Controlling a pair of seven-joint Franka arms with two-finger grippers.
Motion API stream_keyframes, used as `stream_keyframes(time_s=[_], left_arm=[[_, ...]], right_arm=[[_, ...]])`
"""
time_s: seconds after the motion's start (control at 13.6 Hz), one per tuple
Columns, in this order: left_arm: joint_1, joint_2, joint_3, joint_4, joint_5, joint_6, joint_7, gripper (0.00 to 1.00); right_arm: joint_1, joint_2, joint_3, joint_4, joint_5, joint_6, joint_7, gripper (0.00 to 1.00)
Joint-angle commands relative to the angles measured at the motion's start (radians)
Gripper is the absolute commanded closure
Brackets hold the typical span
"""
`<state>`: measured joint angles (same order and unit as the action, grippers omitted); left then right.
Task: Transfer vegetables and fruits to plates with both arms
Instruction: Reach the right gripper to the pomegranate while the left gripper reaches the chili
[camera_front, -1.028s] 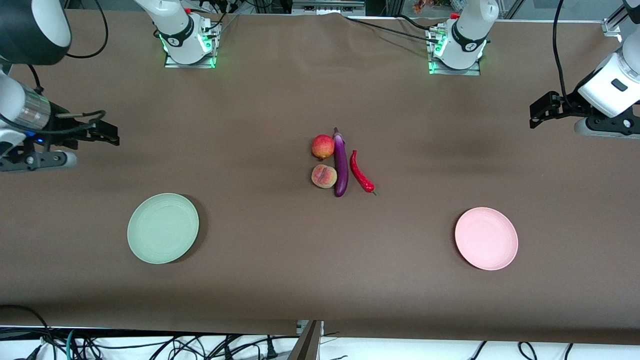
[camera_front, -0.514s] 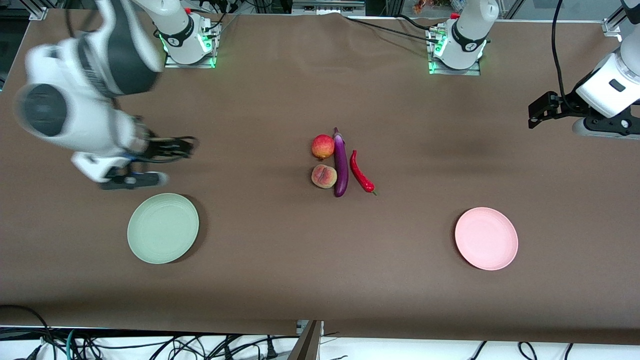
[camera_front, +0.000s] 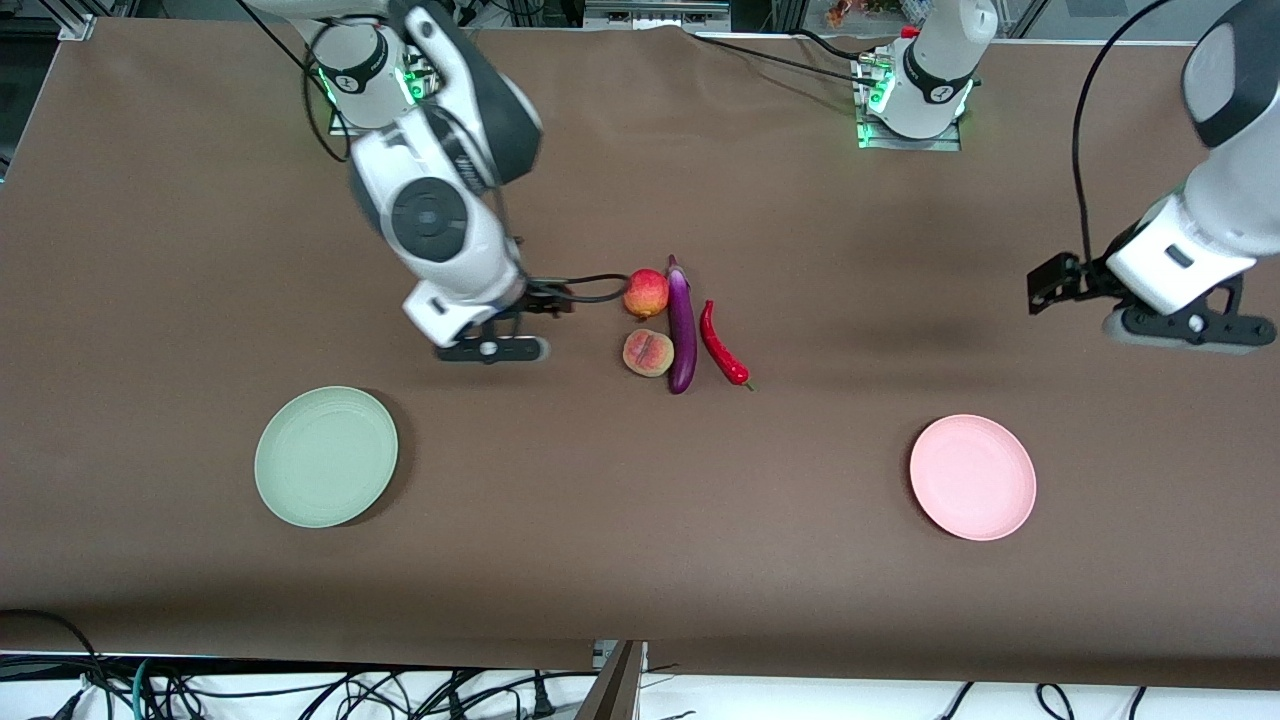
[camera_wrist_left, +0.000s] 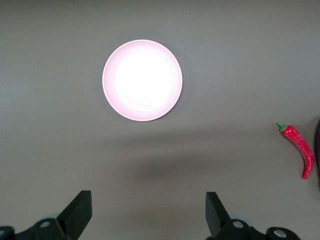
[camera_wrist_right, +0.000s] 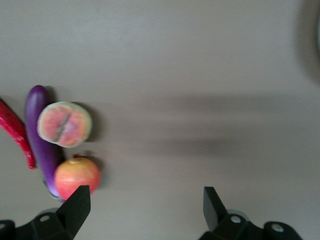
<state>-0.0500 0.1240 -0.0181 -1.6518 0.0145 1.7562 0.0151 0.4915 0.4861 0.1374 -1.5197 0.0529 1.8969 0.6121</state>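
right pincer (camera_front: 556, 300) swung in from the right arm's end, now spread wide, empty, beside apple (camera_front: 646, 293) | left pincer (camera_front: 1050, 283) spread, empty, over bare tabletop (camera_front: 640, 520) | fruits, vegetables clustered mid-tabletop, plates unloaded

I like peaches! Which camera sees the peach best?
The right wrist view: the peach looks big, its crease clear, beside the eggplant. The front view shows it small, nearer the camera than the apple. The left wrist view misses it.

Green plate (camera_wrist_right: 317, 42) and eggplant (camera_wrist_left: 318, 150) are cut off by edges.
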Motion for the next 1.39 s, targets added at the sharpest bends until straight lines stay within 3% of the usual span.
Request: stream_keyframes(time_s=[0.0, 0.59, 1.32], left_arm=[[-0.010, 0.055, 0.000, 0.029, -0.062, 0.040, -0.043, 0.00], [-0.048, 0.175, -0.002, 0.072, -0.068, 0.089, -0.170, 0.00], [-0.060, 0.331, -0.002, 0.083, -0.269, 0.195, -0.173, 0.00]], right_arm=[[0.073, 0.055, -0.012, 0.018, 0.021, 0.060, 0.099, 0.00], [0.206, 0.201, -0.012, 0.012, 0.022, 0.179, 0.167, 0.00], [0.265, 0.259, -0.012, 0.000, 0.022, 0.238, 0.230, 0.00]])
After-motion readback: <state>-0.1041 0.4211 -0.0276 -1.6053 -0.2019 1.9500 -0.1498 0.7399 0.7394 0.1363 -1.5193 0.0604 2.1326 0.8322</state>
